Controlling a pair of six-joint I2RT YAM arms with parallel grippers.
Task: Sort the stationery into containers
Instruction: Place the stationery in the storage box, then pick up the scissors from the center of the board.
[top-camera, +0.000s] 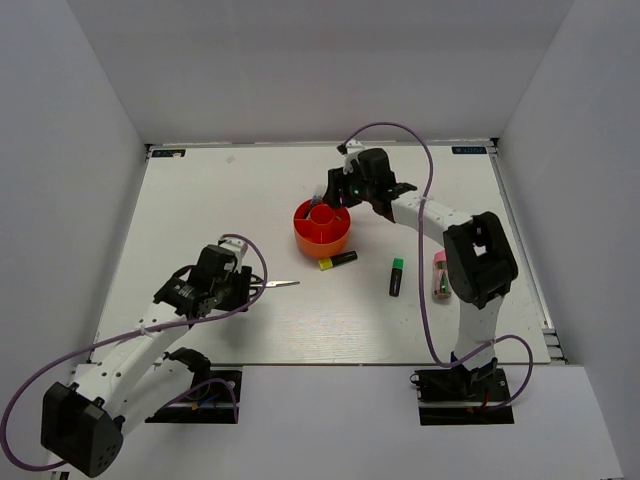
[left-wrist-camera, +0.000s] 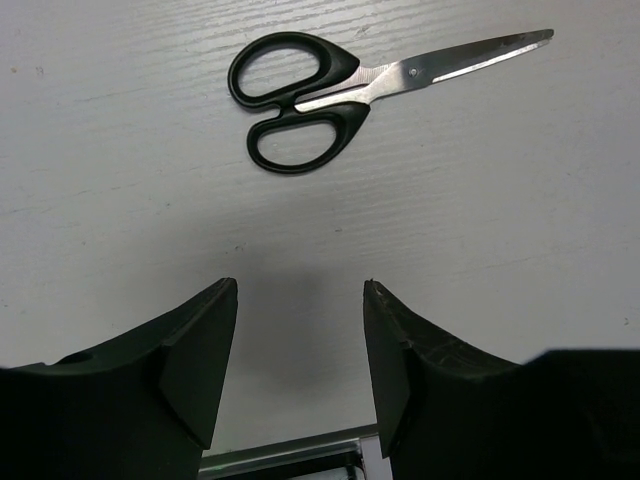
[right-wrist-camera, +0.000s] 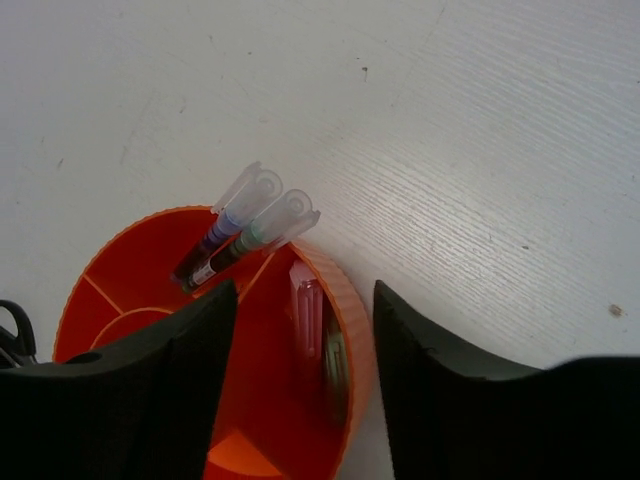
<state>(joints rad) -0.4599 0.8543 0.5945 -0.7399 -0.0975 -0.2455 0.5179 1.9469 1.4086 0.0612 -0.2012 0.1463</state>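
Organizer (top-camera: 321, 228) beneath the open right hand (right-wrist-camera: 305, 290), scissors (left-wrist-camera: 300, 115) lying to its left.
Right hand hangs over the organizer's far rim, jaws spread; two clear-capped pens (right-wrist-camera: 235, 235) and a pink tube (right-wrist-camera: 306, 318) stand inside. Left hand (left-wrist-camera: 300, 285), jaws apart, hovers by the scissors on the desk (top-camera: 200, 200).

The right end effector (top-camera: 338, 193) is hovering over the far rim of the red-orange organizer (top-camera: 321, 238) on the white table (top-camera: 200, 200). The left end effector (top-camera: 244, 287) is facing the scissors (top-camera: 282, 285) — blades pointing right. A yellow-capped marker (top-camera: 338, 261), a green-capped marker (top-camera: 396, 277) and a pink-capped clear container are lying outside the organizer.
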